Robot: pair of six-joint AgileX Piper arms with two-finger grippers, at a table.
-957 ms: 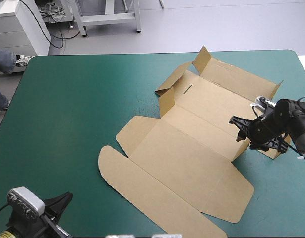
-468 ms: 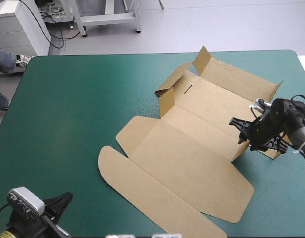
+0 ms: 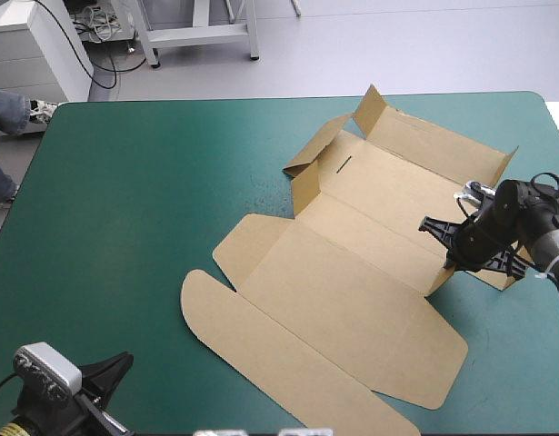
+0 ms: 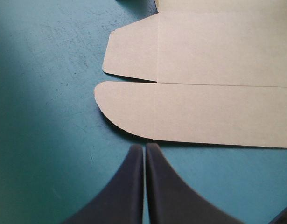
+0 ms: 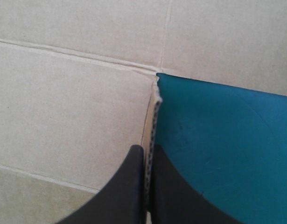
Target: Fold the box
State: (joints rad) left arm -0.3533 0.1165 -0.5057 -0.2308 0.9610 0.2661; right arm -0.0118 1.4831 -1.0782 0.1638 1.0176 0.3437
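At the table's near left corner the left gripper (image 4: 144,147) hangs over the teal-green cover (image 3: 124,200). Its black fingers (image 4: 131,186) are pressed together into one point with nothing between them. Its wrist view shows what the high view hardly gives: the tip stands just short of the rounded flap (image 4: 190,114) at the near end of the box (image 3: 352,309), with a strip of cover between them.

Only the high view takes in the whole brown box. It lies on the right half of the table, slanting from the near middle toward the far right. The near part is flat: the long rounded flap, then a broad panel with a side wing (image 3: 247,241) lying on the cover.

Farther on, at the box's right side, sits the right gripper (image 3: 445,247). The right wrist view alone shows its grip. The fingers are all but closed on the thin edge of a raised side flap (image 5: 156,116), whose corrugated edge runs out ahead of the tips, with board on one side and cover on the other.

Beyond that the far wall (image 3: 438,145) stands raised, the left side wall (image 3: 311,168) is up with its tab bent, and a slot (image 3: 344,163) is cut in the base.
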